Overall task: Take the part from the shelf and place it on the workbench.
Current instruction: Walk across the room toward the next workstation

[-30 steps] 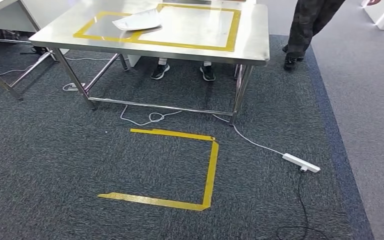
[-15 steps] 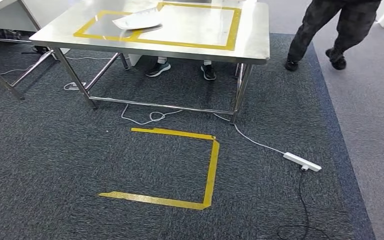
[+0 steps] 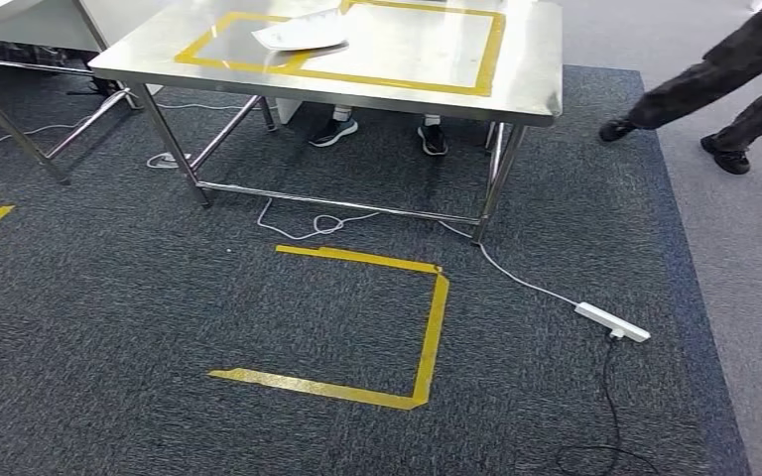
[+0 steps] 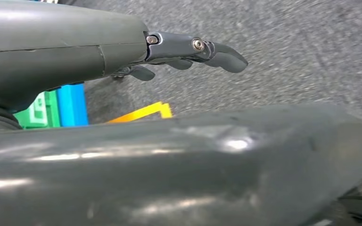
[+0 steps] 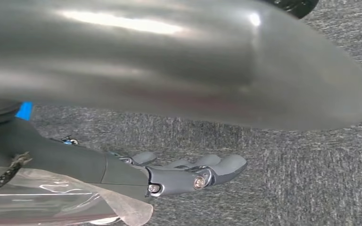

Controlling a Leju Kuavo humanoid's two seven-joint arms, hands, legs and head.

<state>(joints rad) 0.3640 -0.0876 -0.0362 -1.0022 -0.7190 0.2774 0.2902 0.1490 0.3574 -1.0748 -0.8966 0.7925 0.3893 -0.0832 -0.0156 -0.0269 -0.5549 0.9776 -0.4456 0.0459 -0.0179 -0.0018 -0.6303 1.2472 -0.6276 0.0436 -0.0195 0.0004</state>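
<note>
- Workbench [image 3: 516,84]: stainless steel, flat brushed top on tubular legs with low cross-rails; stands ahead of the robot across the carpet. A yellow tape rectangle [image 3: 496,45] marks its top.
- Part [image 3: 301,35]: pale, thin, plate-like piece with a curved outline, lying on the workbench left of centre toward the far side of the tape rectangle, overlapping the tape line. Long axis runs roughly left to right. Whether this is the task's own part or another like it cannot be told; no shelf appears ahead.
- Left hand [image 4: 188,52]: hangs at the robot's side above the carpet, dark fingers nearly straight and spread, nothing in them.
- Right hand [image 5: 188,174]: hangs likewise, fingers extended, holding nothing; clear film lies over the forearm behind it.
- Governing relation: the part lies forward and slightly left, well apart from both hanging hands. By judgement the left hand is the nearer, though only slightly.
- Floor: dark grey flecked carpet [image 3: 109,327], short pile; an open yellow tape bracket [image 3: 427,327] between robot and bench.
- White power strip [image 3: 611,322], with its cord running back under the bench.
- Persons: a pair of shoes [image 3: 334,132] beneath the bench; dark-trousered legs [image 3: 724,69] striding at far right.
</note>
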